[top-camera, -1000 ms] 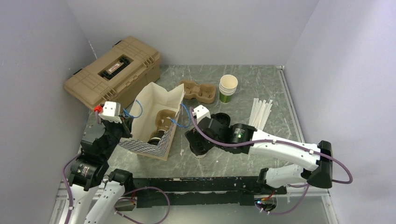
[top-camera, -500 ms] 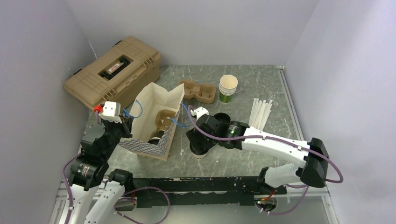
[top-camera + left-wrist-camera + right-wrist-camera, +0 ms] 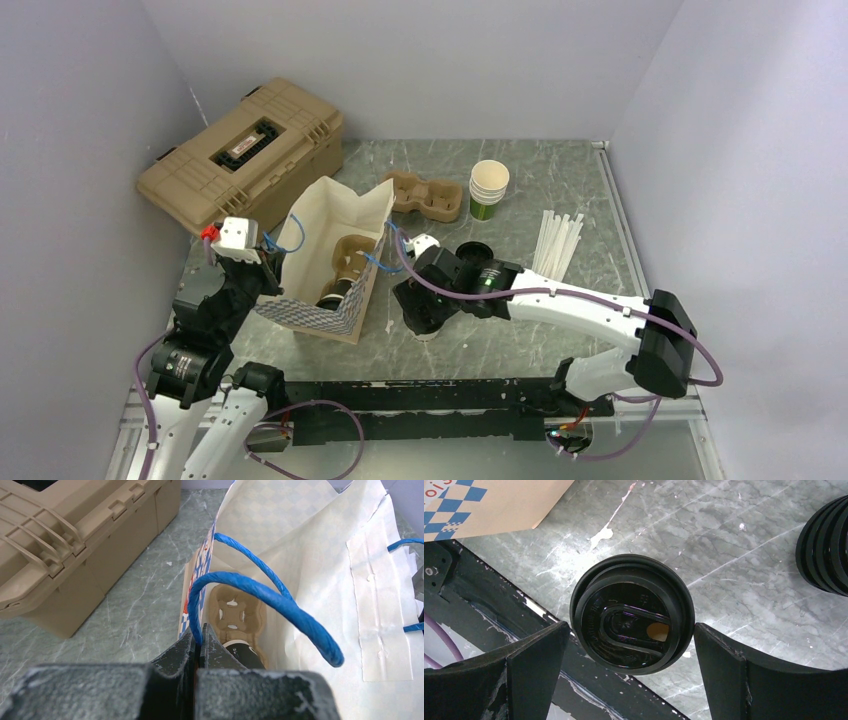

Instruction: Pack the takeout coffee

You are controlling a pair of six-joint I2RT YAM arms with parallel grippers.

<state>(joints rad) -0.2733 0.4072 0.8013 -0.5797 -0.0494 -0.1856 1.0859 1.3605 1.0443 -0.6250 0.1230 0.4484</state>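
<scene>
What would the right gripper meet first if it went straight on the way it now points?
Most likely the takeout coffee: its black lid lies straight ahead of the right gripper, centred between the open fingers; depth is unclear.

lidded cups (image 3: 632, 625): two are showing
carriers (image 3: 425, 195): two are lying
paper bag (image 3: 335, 215): one is standing
toolbox (image 3: 245, 150): one is sitting

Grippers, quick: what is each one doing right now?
Left gripper: shut on the blue handle of the paper bag.
Right gripper: open, straddling the takeout coffee, not gripping it.
</scene>
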